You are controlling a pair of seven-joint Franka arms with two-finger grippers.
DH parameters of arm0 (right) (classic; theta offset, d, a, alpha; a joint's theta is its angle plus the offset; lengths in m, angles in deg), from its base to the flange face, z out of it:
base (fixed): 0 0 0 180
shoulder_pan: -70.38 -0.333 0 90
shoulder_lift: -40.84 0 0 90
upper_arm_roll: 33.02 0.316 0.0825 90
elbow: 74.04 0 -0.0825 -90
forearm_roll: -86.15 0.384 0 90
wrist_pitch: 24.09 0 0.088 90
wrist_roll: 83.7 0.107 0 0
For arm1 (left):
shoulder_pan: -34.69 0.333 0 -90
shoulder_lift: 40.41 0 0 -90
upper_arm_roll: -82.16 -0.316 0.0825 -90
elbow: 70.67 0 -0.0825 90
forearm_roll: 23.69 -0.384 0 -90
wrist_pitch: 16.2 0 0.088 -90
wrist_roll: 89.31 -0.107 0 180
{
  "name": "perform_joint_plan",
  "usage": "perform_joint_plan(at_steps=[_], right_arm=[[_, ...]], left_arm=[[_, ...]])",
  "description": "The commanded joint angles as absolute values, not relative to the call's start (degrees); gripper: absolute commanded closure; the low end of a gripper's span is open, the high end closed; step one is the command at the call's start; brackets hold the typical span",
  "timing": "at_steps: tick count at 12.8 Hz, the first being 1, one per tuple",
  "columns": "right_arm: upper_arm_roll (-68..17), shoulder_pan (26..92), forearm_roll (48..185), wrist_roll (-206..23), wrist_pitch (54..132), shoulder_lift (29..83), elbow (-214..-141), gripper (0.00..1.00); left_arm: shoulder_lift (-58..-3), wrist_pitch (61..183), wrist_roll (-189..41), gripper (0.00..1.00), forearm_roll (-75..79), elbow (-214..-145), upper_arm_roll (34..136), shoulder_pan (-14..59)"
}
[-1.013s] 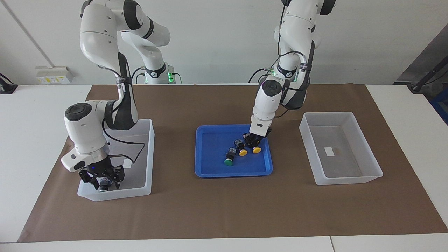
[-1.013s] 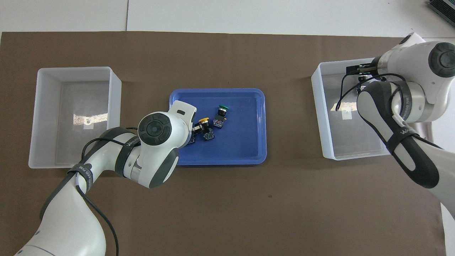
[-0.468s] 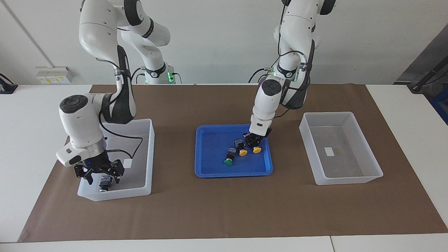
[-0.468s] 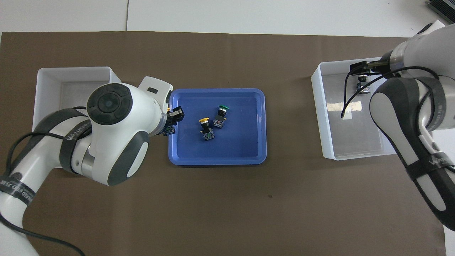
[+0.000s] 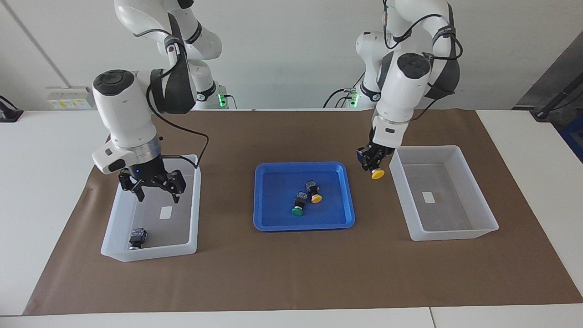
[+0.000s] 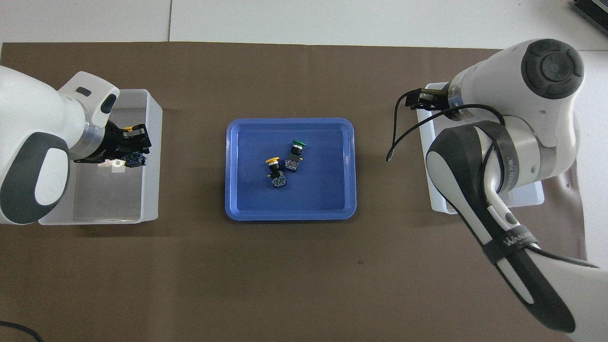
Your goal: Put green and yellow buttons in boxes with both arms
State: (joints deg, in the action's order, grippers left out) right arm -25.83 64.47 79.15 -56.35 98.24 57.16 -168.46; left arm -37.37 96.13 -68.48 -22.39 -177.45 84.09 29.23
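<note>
My left gripper [image 5: 373, 160] is shut on a yellow button [image 5: 376, 173] and holds it in the air by the tray-side rim of the box [image 5: 451, 230] at the left arm's end. It also shows in the overhead view [image 6: 129, 146]. My right gripper [image 5: 153, 186] is open and empty above the other box [image 5: 195, 214]. One button [image 5: 137, 238] lies in that box; its cap colour does not show. A green button [image 5: 297, 210] and a yellow button [image 5: 315, 198] lie side by side in the blue tray [image 5: 273, 218].
The blue tray [image 6: 332, 199] sits mid-table on brown paper [image 6: 304, 275] between the two boxes [image 6: 95, 209] [image 6: 439, 202]. In the overhead view the right arm [image 6: 503, 156] covers much of its box and the button in it.
My left gripper lifted a yellow button out of the tray and carried it toward the left arm's box. My right gripper let go of its button in the other box and rose, open.
</note>
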Motion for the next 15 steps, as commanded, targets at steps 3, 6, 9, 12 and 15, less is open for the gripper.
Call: perform_joint_plan(at_steps=[3,6,9,12,15], right_arm=[[-25.6,57.7,79.0,-46.5,100.6,63.3,-163.7,0.0],[-25.8,53.6,78.0,-40.3,100.7,70.8,-157.1,0.0],[-25.8,48.5,74.0,-31.0,99.3,78.6,-148.4,0.0],[-25.8,44.7,73.8,-26.7,99.0,80.6,-147.3,0.0],[-25.6,43.6,75.2,-24.9,98.7,80.7,-147.7,0.0]], left_arm=[[-38.5,109.2,-85.8,1.0,-21.4,-187.9,84.6,39.3],[-37.4,116.4,-92.7,1.0,-21.4,-192.2,84.6,42.4],[-33.1,124.3,-92.4,1.0,-21.4,-195.5,84.6,41.5],[-32.8,129.9,-92.7,1.0,-21.4,-199.9,84.6,41.4],[-31.8,130.2,-92.7,0.41,-21.4,-200.1,84.6,40.9]])
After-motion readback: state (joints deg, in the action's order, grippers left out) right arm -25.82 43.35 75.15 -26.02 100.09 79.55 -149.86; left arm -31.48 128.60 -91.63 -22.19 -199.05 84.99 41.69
